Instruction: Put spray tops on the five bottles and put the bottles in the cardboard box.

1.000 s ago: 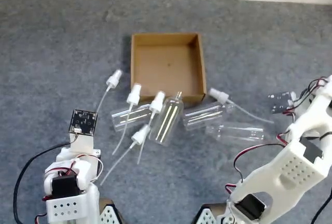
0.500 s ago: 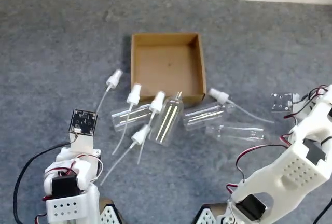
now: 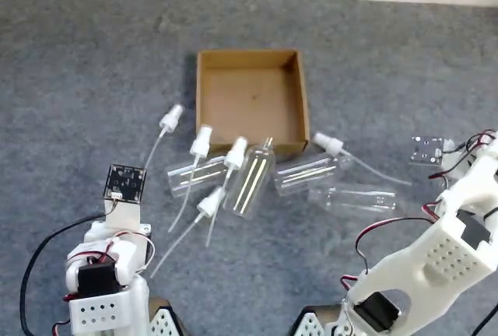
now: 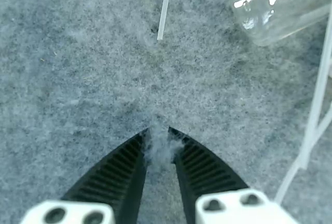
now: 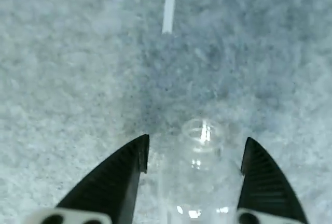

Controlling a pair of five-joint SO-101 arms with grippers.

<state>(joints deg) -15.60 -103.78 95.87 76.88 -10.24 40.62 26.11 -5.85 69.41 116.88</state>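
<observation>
The cardboard box (image 3: 250, 99) lies open and holds nothing. In front of it several clear bottles lie on their sides, among them one (image 3: 250, 176) by the box wall and the rightmost bottle (image 3: 354, 197). Loose white spray tops (image 3: 201, 143) with long tubes lie among them. My right gripper (image 5: 194, 146) is open low over the carpet, and the uncapped neck of a clear bottle (image 5: 199, 130) lies between its fingers. My left gripper (image 4: 158, 132) is shut on nothing, over bare carpet short of a bottle's base (image 4: 280, 3).
Grey carpet (image 3: 93, 64) covers the table. A dip tube's end (image 5: 168, 6) lies just beyond the right gripper. Two more tubes (image 4: 165, 6) (image 4: 316, 110) lie near the left gripper. The right arm's white body (image 3: 443, 250) stands along the right edge.
The right arm's wrist has shifted a little to the right in the high view. The left arm, bottles and spray tops have not moved.
</observation>
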